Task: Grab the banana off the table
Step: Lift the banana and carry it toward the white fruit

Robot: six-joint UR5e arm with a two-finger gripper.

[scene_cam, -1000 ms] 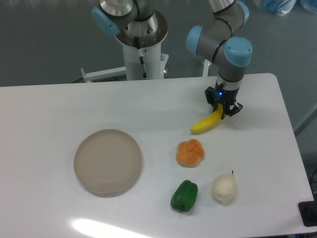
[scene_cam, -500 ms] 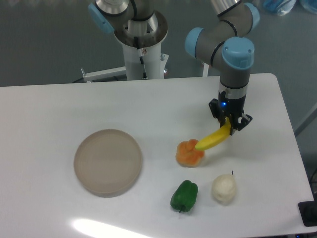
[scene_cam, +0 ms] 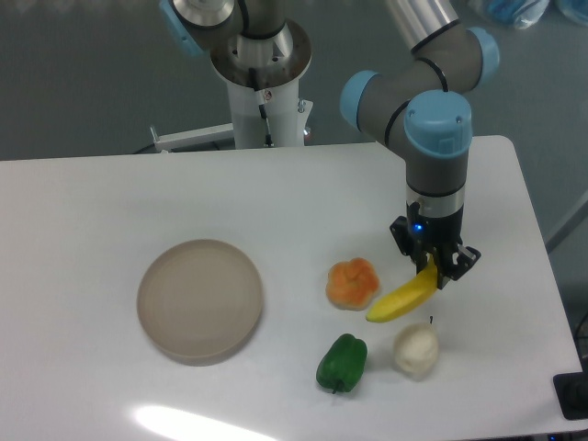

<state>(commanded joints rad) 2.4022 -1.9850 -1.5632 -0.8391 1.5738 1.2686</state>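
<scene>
The gripper [scene_cam: 434, 265] hangs from the arm [scene_cam: 437, 156] over the right half of the white worktop [scene_cam: 110, 193], and its dark fingers [scene_cam: 453, 262] are clamped on the upper, right-hand end of the banana [scene_cam: 402, 297]. The banana tilts down and to the left from that grip, its free tip pointing toward the lower left. It looks to be off the worktop, though from this single angle the gap beneath it is hard to judge. Its lower end sits just beside the ribbed orange fruit [scene_cam: 352, 283] on the left, and the pale white fruit [scene_cam: 415, 350] lies just below it in the view; whether the banana touches either one I cannot tell. The green pepper [scene_cam: 342, 363] lies near the white fruit, to its left. Well apart, on the left side of the worktop, rests the round beige plate [scene_cam: 200, 299]. A small blue light glows on the gripper body above the fingers.
</scene>
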